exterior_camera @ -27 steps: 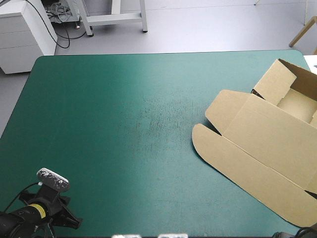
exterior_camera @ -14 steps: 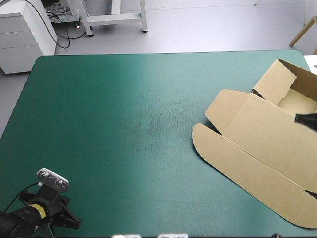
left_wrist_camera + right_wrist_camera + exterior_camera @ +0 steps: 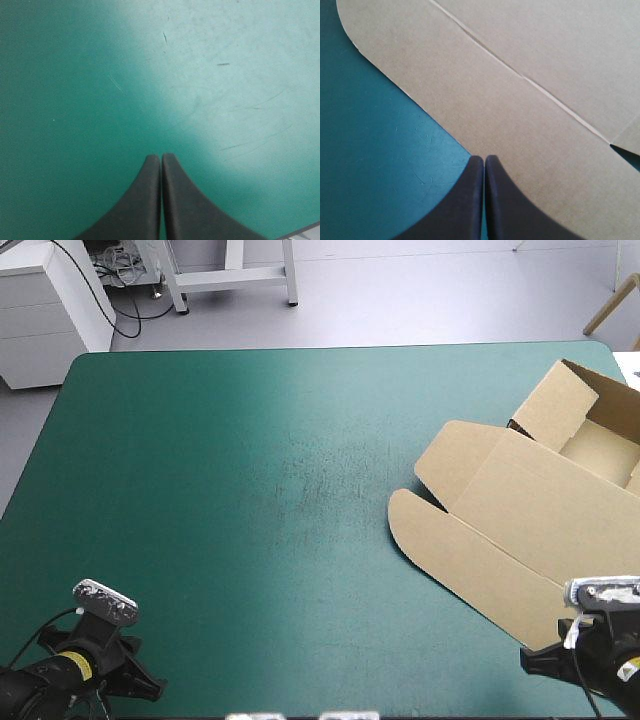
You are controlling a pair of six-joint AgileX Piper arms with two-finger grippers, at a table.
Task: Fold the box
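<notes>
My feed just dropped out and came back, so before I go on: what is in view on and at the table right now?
box: one, brown, on the table's right half; walls raised at its far right end, broad panel and rounded flaps lying flat toward the near edge.
table: one, teal-green cover with faint scuffs, fills most of the high view.
left gripper: one, black, shut, over bare cover near the table's near left corner.
right gripper: one, black, shut, near the table's near right corner, tips at the edge of the box's flat board.
</notes>
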